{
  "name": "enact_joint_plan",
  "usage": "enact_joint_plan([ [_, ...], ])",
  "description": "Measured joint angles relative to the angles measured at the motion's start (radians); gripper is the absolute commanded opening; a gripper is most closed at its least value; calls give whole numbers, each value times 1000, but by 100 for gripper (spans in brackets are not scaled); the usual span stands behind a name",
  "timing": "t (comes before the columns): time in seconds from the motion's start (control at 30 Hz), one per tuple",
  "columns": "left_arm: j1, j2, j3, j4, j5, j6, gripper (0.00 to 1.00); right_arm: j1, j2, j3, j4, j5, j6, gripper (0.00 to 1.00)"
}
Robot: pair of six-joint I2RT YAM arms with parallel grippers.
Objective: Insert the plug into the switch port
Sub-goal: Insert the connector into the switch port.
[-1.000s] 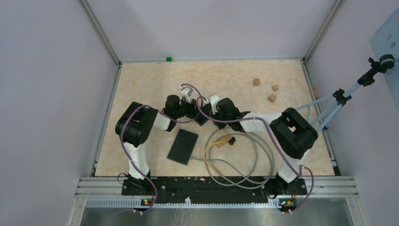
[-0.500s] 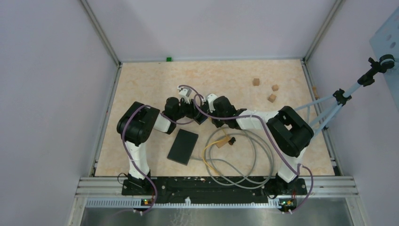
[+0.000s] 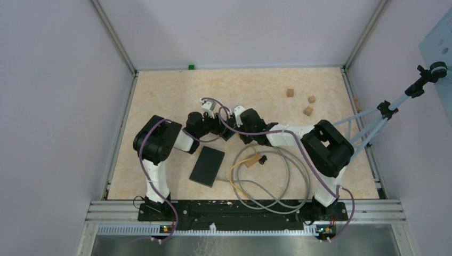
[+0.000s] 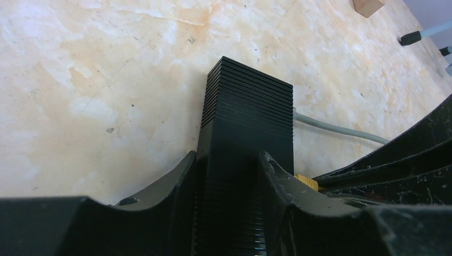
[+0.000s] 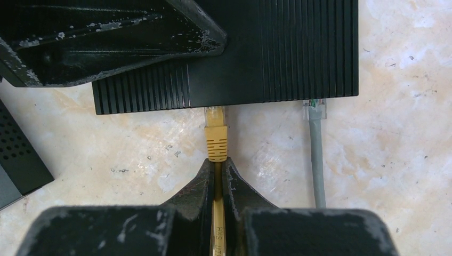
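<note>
The plug [image 5: 216, 136] lies flat with its long axis square to the switch's [image 5: 277, 53] port face, its clear tip at that face; how deep it sits cannot be told. This is near the middle of the worktop [image 3: 160, 96]. Since a second ago the right arm has pressed slightly toward the left arm, and the left wrist has drifted a little toward the near edge. The plug has a yellow ribbed boot. The right gripper [image 5: 217, 165] is clamped on the yellow cable [image 5: 217, 213] just behind it. The left gripper [image 4: 229, 170] pinches the ribbed black switch. A grey plug [image 5: 314, 109] sits in another port.
</note>
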Motion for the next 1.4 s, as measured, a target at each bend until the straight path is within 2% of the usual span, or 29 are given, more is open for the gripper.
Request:
enact_joint_plan([
  [0.3, 0, 6, -23, 48, 5, -3, 50, 0, -12, -32, 44, 0, -3, 0],
  [0.33, 0, 8, -24, 52, 5, -4, 51, 0, -16, -45, 60, 2, -6, 2],
  [0.43, -1, 9, -26, 58, 14, -6, 52, 0, -31, -89, 116, 8, -19, 19],
  [0.5, -6, 8, -29, 53, 24, -13, 53, 0, -47, -129, 157, 14, -28, 24],
  [0.77, -6, -47, -26, -80, 128, -47, 59, 2, -76, -188, 225, -8, -66, 29],
  [0.97, 43, -60, 56, -232, 154, -46, 72, -26, -90, -205, 227, -103, -72, 32],
  [1.13, 80, -111, 68, -317, 57, -19, 96, -59, -168, -232, 182, -169, -46, 33],
  [1.17, 82, -128, 54, -318, 33, -19, 98, -61, -184, -232, 172, -174, -40, 33],
  [1.4, 84, -212, -56, -279, -36, -31, 99, -63, -283, -269, 151, -191, 4, 33],
])
